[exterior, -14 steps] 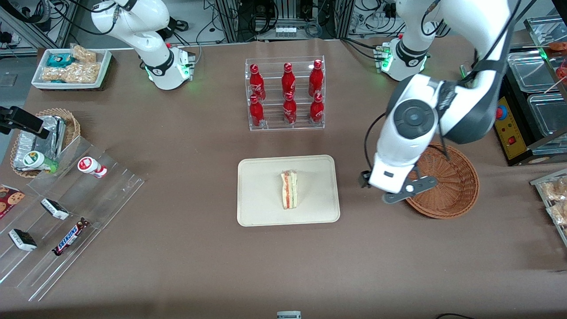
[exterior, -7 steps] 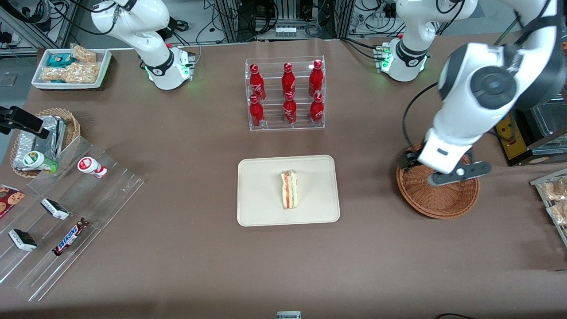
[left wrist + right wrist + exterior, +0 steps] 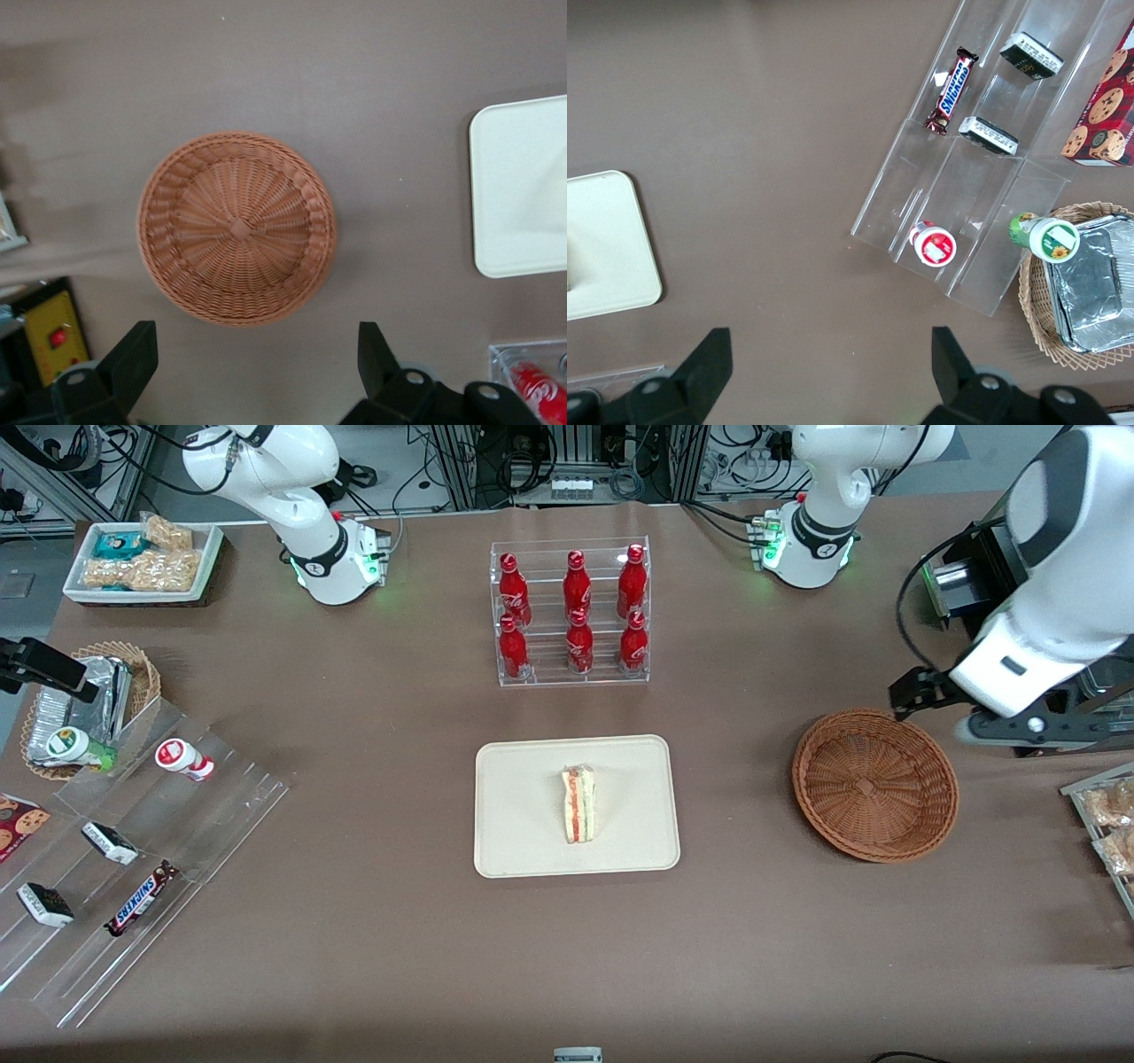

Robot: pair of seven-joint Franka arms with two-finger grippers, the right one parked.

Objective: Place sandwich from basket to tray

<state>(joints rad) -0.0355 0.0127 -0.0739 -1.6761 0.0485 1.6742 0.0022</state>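
From my seat: sandwich (image 3: 578,806) sits on the tray (image 3: 523,779), middle of the front frame, standing on edge with the red and green filling stripe facing up. It rests on the tray's midline, clear of the rim on all sides.

Basket (image 3: 875,784) is at centre right of the front frame, toward the working arm's end of the table, well apart from the tray. I see only bare weave inside it in both the front and wrist views (image 3: 236,227).

Gripper (image 3: 257,372) hangs high over the table, at the right edge of the front frame (image 3: 921,691), just above the basket's rim in the picture and not touching it. Fingers (image 3: 133,354) are spread wide apart, nothing between them.

Rack of red bottles (image 3: 571,611) stands at upper centre of the front frame, farther from the camera than the tray.
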